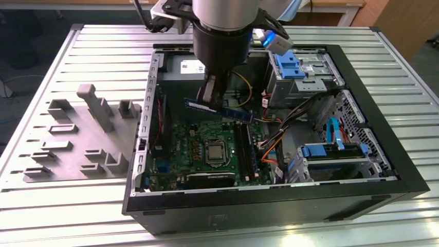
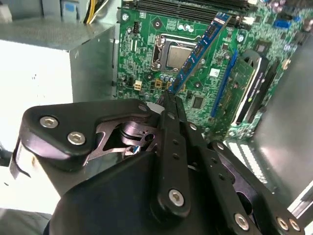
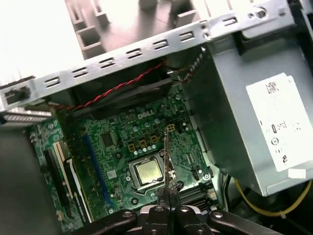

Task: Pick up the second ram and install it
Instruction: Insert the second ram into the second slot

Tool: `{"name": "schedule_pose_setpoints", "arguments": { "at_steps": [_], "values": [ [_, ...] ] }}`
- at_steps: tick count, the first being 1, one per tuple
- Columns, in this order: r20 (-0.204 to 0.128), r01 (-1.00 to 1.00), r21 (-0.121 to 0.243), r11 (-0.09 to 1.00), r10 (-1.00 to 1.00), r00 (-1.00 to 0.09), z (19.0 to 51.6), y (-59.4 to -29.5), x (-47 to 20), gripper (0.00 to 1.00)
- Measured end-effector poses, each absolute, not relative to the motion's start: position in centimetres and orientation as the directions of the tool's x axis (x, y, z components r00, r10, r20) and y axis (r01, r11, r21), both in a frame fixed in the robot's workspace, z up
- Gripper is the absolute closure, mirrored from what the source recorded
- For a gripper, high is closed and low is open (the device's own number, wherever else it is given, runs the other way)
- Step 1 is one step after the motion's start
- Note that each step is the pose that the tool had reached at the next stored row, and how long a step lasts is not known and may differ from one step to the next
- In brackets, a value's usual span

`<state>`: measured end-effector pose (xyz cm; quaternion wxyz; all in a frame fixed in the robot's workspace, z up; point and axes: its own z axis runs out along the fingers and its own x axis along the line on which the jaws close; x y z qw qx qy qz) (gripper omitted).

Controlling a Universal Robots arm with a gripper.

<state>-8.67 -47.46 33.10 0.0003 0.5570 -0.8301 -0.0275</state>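
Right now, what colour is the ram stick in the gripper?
Blue with dark chips; the second ram shows best in the second wrist view.

only one word here can be read with certainty. a white paper label [image 3: 279, 122] with rows of dark print and 1 small symbol block sits on the grey metal power supply box [image 3: 230, 98], its lines too fine to make out. small white lettering is printed across the large green motherboard [image 3: 122, 142] in the first wrist view, reading DELL. a pale sticker [image 1: 199, 106] lies on the slim blue memory stick [image 1: 230, 112], its print unreadable.
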Motion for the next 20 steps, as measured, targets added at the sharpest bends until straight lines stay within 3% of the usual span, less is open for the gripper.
{"name": "schedule_pose_setpoints", "arguments": {
  "at_steps": [20],
  "values": [
    [-0.030, -0.730, 0.046, 0.682, -0.730, -0.683, 32.83, -47.46, -8.67, 0.89]
  ]
}}
